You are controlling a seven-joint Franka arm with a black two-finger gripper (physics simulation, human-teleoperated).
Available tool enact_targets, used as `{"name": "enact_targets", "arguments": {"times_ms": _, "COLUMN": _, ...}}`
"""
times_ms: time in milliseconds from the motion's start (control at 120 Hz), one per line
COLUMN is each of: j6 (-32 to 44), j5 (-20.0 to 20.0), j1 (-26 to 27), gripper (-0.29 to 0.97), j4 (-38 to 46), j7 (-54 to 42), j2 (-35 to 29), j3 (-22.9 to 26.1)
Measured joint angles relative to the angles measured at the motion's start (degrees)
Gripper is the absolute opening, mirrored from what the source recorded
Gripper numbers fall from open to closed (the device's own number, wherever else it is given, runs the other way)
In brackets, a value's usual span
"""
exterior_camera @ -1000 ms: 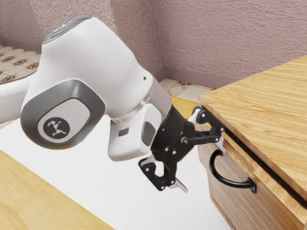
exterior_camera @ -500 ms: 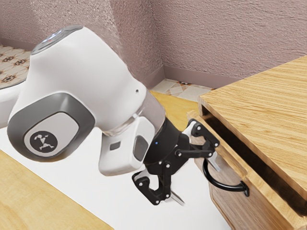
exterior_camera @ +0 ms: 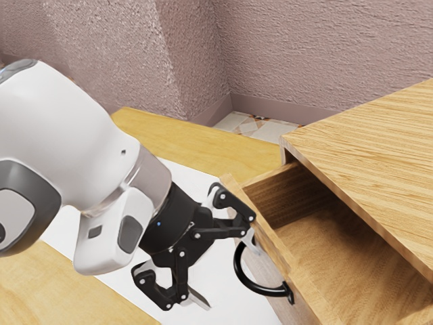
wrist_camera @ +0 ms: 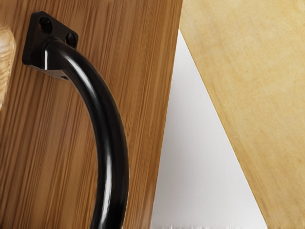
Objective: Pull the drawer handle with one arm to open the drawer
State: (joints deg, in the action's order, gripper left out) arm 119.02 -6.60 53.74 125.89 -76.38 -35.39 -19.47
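Pink roughcast walls meet in a corner behind the scene, with a patch of patterned tile (exterior_camera: 254, 125) at their foot. Closer in, a white sheet (exterior_camera: 193, 177) lies on pale wood beneath the gripper (exterior_camera: 226, 271).

The gripper's two fingers stand wide apart, clamped on nothing. The upper finger (exterior_camera: 237, 211) reaches to the top end of the drawer handle (exterior_camera: 238, 271) and seems to hook it. I cannot tell whether it presses the handle or only lies against it. The lower finger hangs clear, on the side away from the drawer (exterior_camera: 270, 244).

The drawer stands well out from under the cabinet top (exterior_camera: 365, 149), just ahead of the gripper, with its bare wooden inside open to view.

In the wrist view the handle (wrist_camera: 109, 143) is a glossy black bow, held to the drawer front (wrist_camera: 57, 167) by a small screwed plate (wrist_camera: 47, 36). I judge it stiff and unlikely to bend. Its shine suggests it is slick, so a finger could slide along the curve. The middle of the bow, where it stands furthest off the wood, looks the best place to hold.

The drawer itself should run on its slides with modest resistance. It probably needs a straight pull along their line, since a sideways drag could bind it.

Nothing lies on the sheet behind the gripper to block a backward pull. The cabinet top overhangs beyond the fingers, away from that path. The arm's own bulky white wrist (exterior_camera: 101, 203) sits close behind and could crowd the move.
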Motion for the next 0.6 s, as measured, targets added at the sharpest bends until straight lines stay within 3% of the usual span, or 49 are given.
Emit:
{"name": "enact_targets", "arguments": {"times_ms": 458, "j6": -0.86, "j5": -0.16, "j1": -4.94, "gripper": 0.53, "j4": 5.99, "j7": 1.83, "j2": -8.13, "j3": 4.85}}
{"name": "enact_targets", "arguments": {"times_ms": 600, "j6": -1.63, "j5": -0.18, "j1": -5.95, "gripper": 0.54, "j4": 8.15, "j7": 2.37, "j2": -11.22, "j3": 5.69}}
